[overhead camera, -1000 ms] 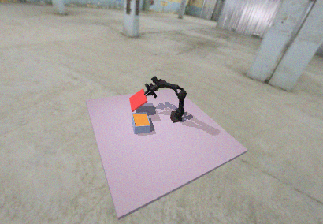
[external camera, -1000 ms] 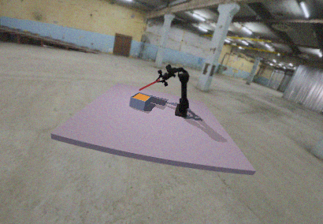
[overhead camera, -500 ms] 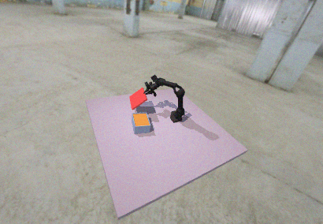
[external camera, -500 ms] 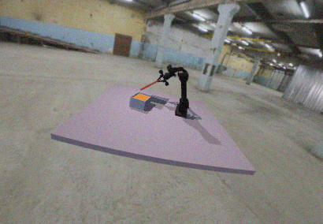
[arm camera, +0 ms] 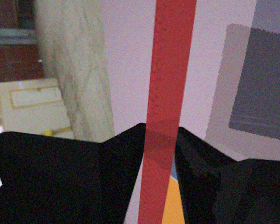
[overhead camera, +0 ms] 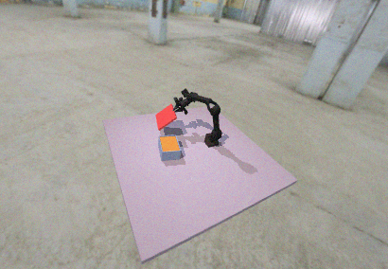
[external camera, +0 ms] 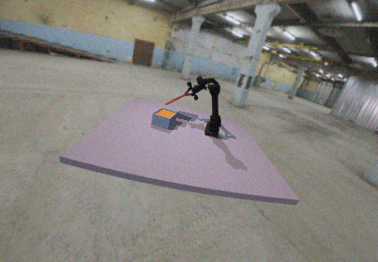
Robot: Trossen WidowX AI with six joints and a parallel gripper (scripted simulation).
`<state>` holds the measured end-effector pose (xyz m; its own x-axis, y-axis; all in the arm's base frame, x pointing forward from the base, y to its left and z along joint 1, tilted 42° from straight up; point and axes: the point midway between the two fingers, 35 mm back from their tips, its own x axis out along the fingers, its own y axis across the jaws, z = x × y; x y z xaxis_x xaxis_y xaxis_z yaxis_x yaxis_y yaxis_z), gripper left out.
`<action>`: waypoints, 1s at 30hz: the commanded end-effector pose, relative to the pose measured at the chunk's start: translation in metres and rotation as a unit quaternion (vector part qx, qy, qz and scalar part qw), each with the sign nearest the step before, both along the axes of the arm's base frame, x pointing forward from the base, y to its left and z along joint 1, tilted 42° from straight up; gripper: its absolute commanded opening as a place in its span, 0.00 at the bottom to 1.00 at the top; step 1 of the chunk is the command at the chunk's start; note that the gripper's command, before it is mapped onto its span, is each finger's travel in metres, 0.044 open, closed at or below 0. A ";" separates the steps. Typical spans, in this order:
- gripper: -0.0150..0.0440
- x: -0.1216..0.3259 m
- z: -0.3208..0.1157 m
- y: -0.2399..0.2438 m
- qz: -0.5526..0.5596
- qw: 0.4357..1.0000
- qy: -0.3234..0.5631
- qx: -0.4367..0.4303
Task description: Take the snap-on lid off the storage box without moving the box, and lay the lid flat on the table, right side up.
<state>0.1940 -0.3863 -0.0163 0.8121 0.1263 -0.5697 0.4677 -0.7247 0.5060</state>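
The red lid [overhead camera: 166, 117] [external camera: 176, 99] [arm camera: 171, 75] is in the air, steeply tilted, with its far edge lower than the edge at the gripper. My gripper [overhead camera: 176, 109] [external camera: 188, 93] [arm camera: 160, 131] is shut on one edge of the lid. The storage box [overhead camera: 171, 155] [external camera: 159, 120] [arm camera: 173, 202] is blue-grey and stands open on the table, with orange [overhead camera: 169, 143] [external camera: 164, 113] showing inside its rim. The lid is higher than the box and apart from it, behind it in the top view. The lid's underside cannot be made out.
The pink table [overhead camera: 189, 200] [external camera: 138, 158] [arm camera: 128, 60] carries the box and the arm's base [overhead camera: 211, 140] [external camera: 212, 130], which stands to the right of the box in the top and exterior views. Shadows of the lid and arm fall between them. The table's far edge lies beyond the lid.
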 end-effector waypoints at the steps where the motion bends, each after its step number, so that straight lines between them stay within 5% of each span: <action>1: 0.25 0.000 0.003 -0.006 0.001 1.000 -0.007 -0.009; 30: 0.25 0.003 -0.018 0.013 0.001 1.000 -0.007 -0.009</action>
